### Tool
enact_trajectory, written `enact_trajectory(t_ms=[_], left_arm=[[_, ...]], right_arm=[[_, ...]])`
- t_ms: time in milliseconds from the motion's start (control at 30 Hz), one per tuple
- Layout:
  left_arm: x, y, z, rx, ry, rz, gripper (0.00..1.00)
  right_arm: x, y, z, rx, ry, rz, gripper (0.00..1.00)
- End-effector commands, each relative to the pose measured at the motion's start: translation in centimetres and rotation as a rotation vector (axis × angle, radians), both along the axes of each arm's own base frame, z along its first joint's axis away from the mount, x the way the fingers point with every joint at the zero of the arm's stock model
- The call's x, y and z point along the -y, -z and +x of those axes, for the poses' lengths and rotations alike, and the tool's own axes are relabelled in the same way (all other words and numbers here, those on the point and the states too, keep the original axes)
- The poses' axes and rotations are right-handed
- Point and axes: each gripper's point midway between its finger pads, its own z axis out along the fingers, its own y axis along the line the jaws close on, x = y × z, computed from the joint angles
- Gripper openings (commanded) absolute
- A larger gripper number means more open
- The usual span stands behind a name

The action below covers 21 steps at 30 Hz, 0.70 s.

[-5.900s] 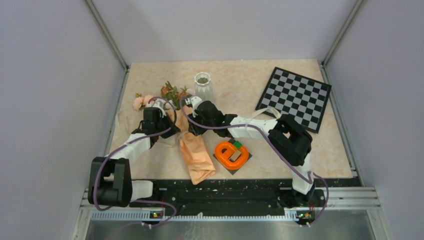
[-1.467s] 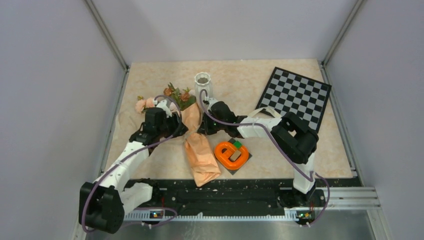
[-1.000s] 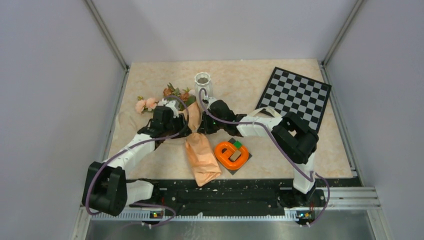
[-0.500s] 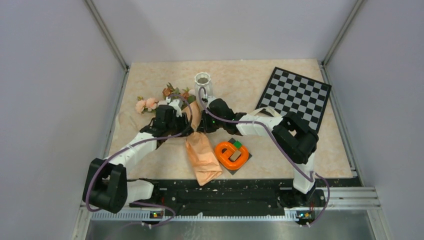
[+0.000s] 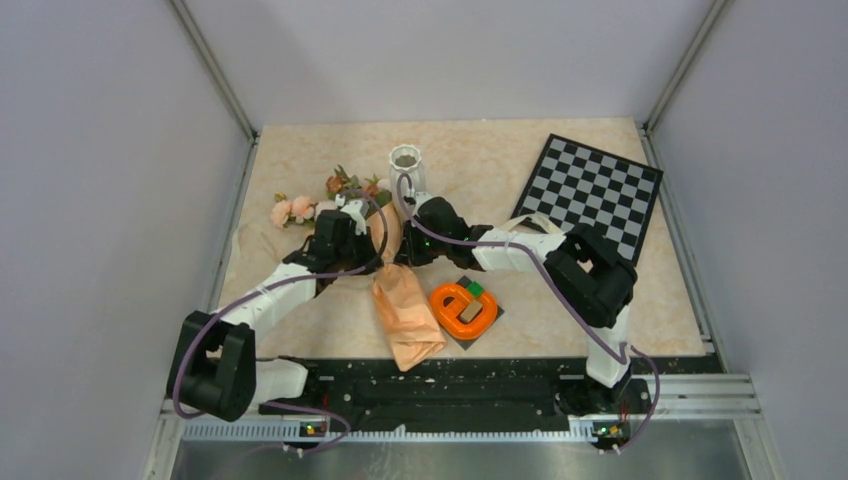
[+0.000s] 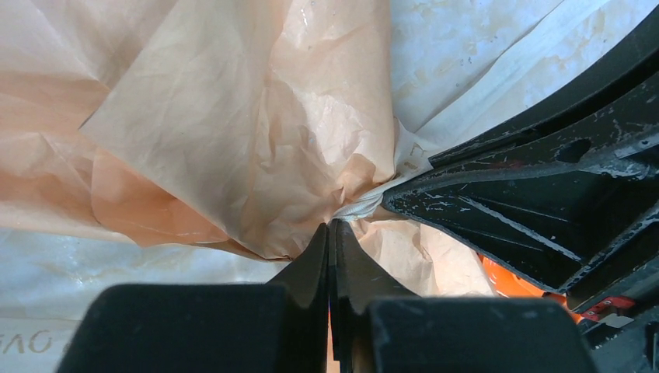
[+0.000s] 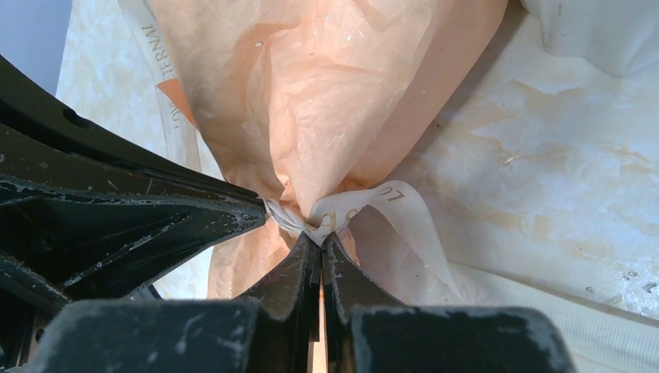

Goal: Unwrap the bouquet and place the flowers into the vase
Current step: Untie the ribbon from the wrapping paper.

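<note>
The bouquet (image 5: 398, 290) lies across the table's middle, its peach paper (image 6: 256, 124) cinched by a cream ribbon (image 7: 373, 203). Its flowers (image 5: 350, 186) poke out at the far end, and two pink roses (image 5: 291, 210) lie to their left. The white ribbed vase (image 5: 405, 165) stands upright just behind. My left gripper (image 5: 370, 245) comes at the cinch from the left. Its tips (image 6: 332, 225) are shut at the ribbon's knot (image 6: 365, 207). My right gripper (image 5: 402, 248) faces it from the right, shut (image 7: 321, 237) on a ribbon loop.
An orange plastic ring (image 5: 463, 307) on a dark square sits right beside the bouquet's near end. A checkerboard (image 5: 588, 195) lies at the back right. The ribbon's loose tail (image 7: 544, 291) trails over the table. The two grippers' fingers almost touch at the cinch.
My left gripper slid right to the bouquet's cinch and closed its jaws there. The right gripper closed on the ribbon, and the bouquet barely shifted.
</note>
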Motion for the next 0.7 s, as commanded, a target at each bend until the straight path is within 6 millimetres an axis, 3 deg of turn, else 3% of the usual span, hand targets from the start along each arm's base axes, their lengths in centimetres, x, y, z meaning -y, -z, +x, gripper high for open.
enact_trajectory(t_ms=[0,367,667], left_arm=[[0.3,-2.2,1.2,0.075,-0.009,-0.015,0.00],[-1.7,-3.5,0.6,0.109,-0.131,0.001,0.00],[-1.9,-3.6,-0.2,0.102,-0.126,0.004,0.00]], right_arm=[[-1.1,-4.2,2.0,0.079,0.028,0.077,0.00],[-0.7,-3.6,2.0,0.068,0.045,0.065,0.00],[-0.7,-3.6,2.0,0.065,0.046,0.068,0.00]])
